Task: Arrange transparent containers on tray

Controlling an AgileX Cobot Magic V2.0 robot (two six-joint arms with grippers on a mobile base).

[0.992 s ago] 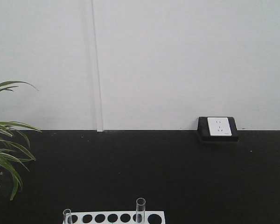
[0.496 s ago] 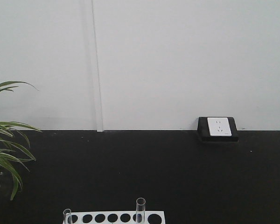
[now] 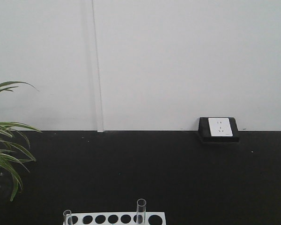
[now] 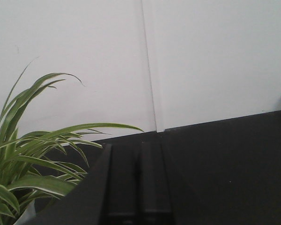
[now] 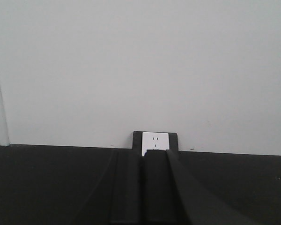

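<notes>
1. The left gripper [image 4: 139, 187] shows at the bottom of its wrist view. Its two dark fingers lie side by side with only a thin seam between them, so it is closed and grips nothing.
2. It points across the black table [image 4: 225, 164] toward the white wall [image 4: 215, 61]. The plant [image 4: 33, 154] spreads its striped leaves just to its left.
3. The right gripper [image 5: 141, 187] looks the same in its own wrist view. Its fingers are pressed together along a narrow line and nothing is held.
4. It is aimed straight at the socket [image 5: 155, 140], a white plate on a black block at the foot of the wall. The fingertips overlap the socket's lower edge in the picture, and I cannot tell how far apart they are.
5. In the front view the white rack [image 3: 107, 214] sits at the bottom edge, cut off by the frame, with a row of round holes on top.
6. One tube [image 3: 67, 216] stands upright at the rack's left end.
7. A second tube [image 3: 141, 210] stands upright in a hole near the right end, and its mouth is higher in the picture than the first's. The holes between the two show dark.
8. Both tubes are well apart from the plant at the left and from the socket at the right of the table's back edge.
</notes>
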